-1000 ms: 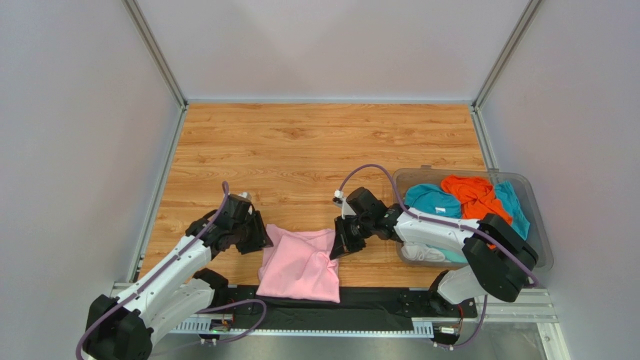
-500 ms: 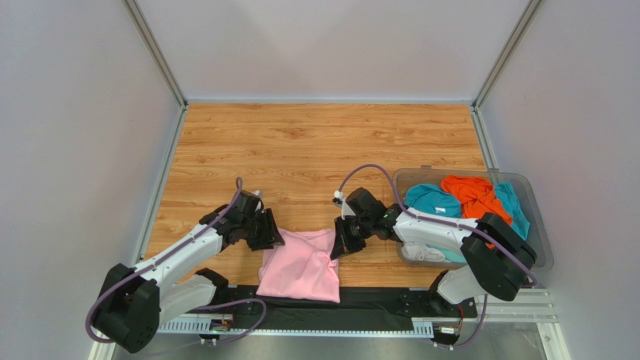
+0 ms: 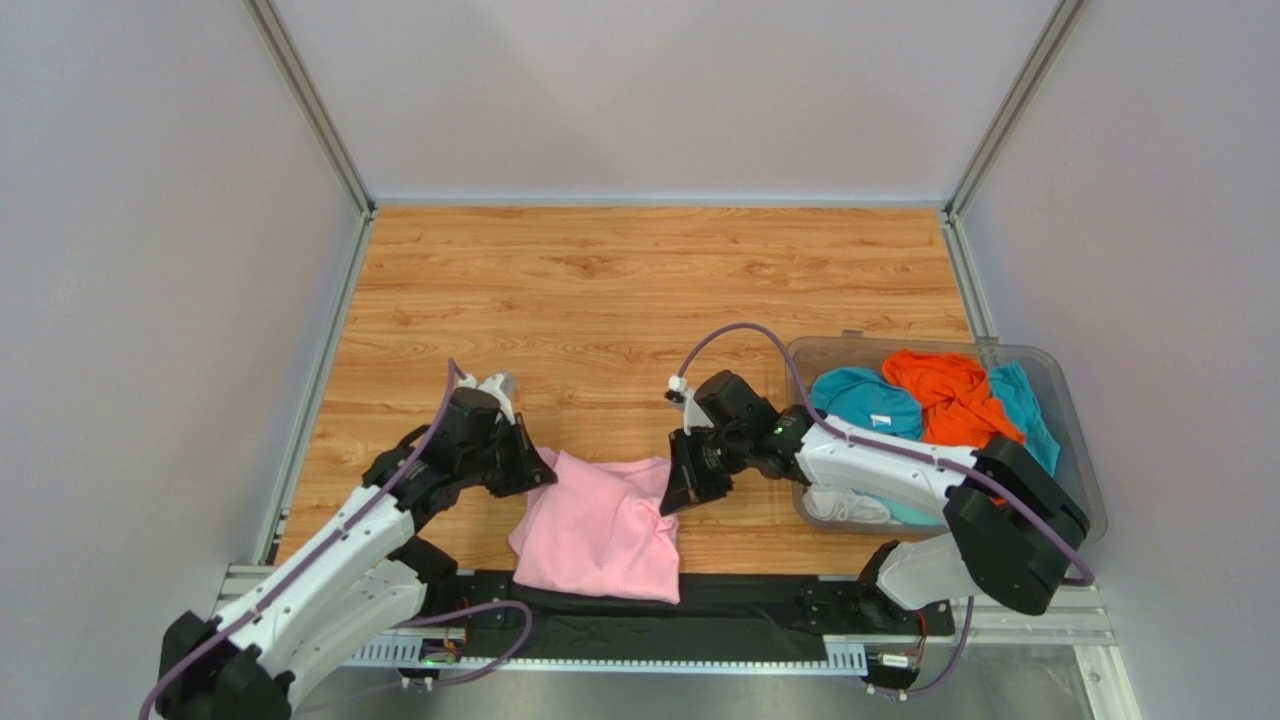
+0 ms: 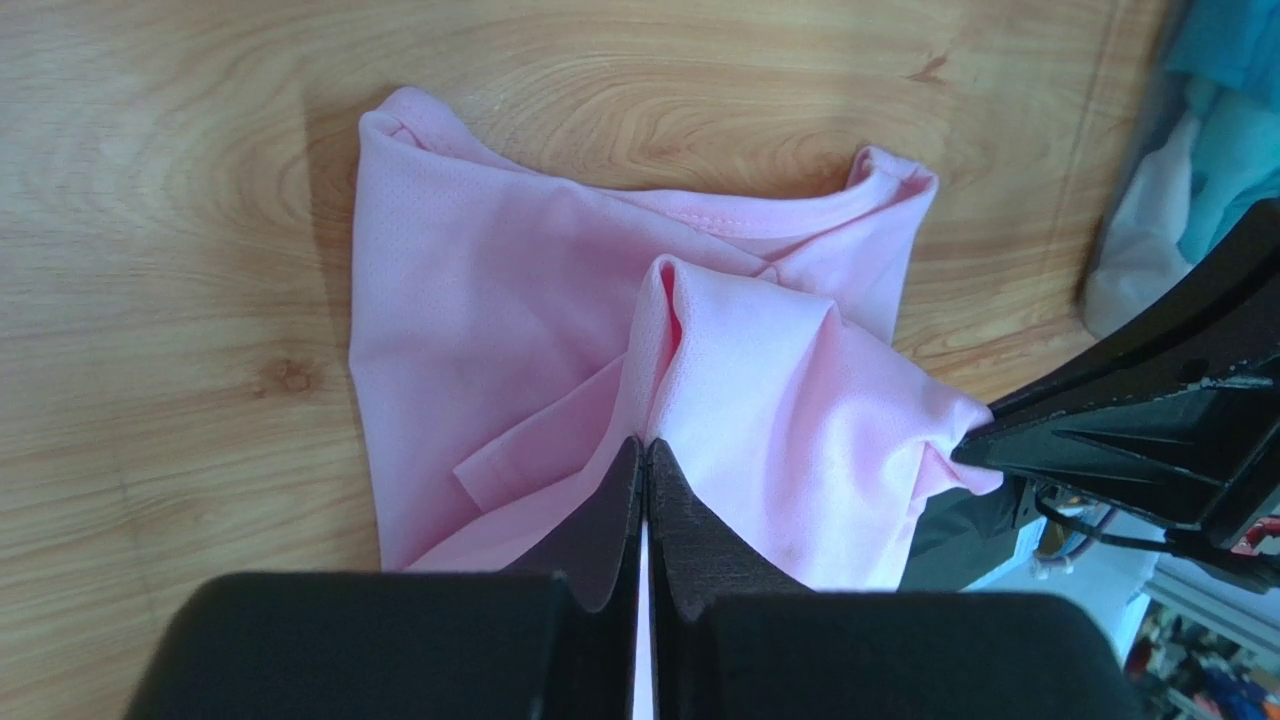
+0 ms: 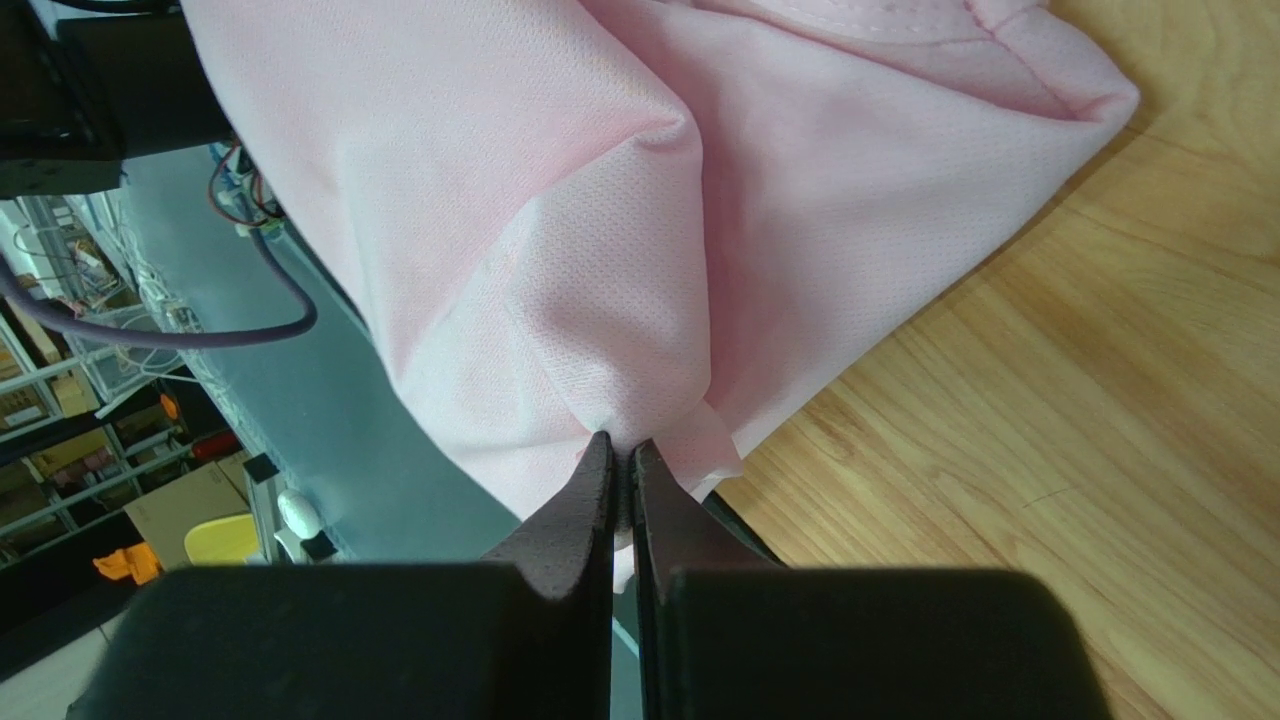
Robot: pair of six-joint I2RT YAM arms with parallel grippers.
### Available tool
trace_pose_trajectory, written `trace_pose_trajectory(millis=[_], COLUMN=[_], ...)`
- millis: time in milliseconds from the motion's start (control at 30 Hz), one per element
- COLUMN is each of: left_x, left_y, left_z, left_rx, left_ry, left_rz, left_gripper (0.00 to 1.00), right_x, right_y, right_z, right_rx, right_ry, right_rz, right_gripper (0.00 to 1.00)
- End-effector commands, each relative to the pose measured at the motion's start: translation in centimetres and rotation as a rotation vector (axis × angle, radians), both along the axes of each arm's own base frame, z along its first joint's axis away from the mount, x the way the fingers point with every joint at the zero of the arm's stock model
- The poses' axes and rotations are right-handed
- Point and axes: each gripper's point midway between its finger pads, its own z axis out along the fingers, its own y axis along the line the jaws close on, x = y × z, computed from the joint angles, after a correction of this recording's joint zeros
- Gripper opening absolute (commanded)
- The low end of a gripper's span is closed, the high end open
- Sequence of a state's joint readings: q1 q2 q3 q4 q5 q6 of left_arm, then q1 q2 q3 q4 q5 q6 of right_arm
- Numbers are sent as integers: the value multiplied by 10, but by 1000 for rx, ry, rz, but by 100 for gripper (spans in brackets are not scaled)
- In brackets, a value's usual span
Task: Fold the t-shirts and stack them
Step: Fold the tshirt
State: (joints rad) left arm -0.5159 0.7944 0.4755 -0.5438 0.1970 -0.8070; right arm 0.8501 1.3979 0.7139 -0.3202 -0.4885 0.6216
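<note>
1. Left gripper (image 4: 643,450), jaws pinched tight on a raised fold of the pink t-shirt (image 3: 601,528), at its 10 o'clock corner.
2. Right gripper (image 5: 621,447) clamps that shirt's 2 o'clock edge.
3. The single pink shirt lies at the table's (image 3: 631,285) 6 o'clock edge. The clear bin (image 3: 1085,468), at 4 o'clock, holds one orange t-shirt (image 3: 947,387), one white t-shirt (image 3: 842,507) and three teal patches (image 3: 861,399).
</note>
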Motion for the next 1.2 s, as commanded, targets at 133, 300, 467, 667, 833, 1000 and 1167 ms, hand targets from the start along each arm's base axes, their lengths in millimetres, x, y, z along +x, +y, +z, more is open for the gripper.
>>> trace_pose_trajectory(millis=[133,300,467,667,833,1000,1167], left_x=[-2,10,28,47,66,77,79], left_y=[28,48,59,72,78,87,82], left_z=[40,47,44,26,17,18,39], left_rx=[6,80,165,286,367,463,441], left_ry=[-154,-211,-220,-196,-199,-165,-170], left_rz=[126,215,287,365,407,457,441], left_gripper=[0,0,0,0,0,24,85], right_x=[12,30,59,91,123,145,147], right_y=[20,12,3,4,14,19,24], right_z=[65,62,56,38,26,14,43], right_rx=[154,69,-9,-77,-123,-177,-143], right_ry=[-145,-200,-262,-315,-353,-348,-372], right_rz=[50,-3,-87,-85,-90,-100,-95], right_gripper=[0,0,0,0,2,46,72])
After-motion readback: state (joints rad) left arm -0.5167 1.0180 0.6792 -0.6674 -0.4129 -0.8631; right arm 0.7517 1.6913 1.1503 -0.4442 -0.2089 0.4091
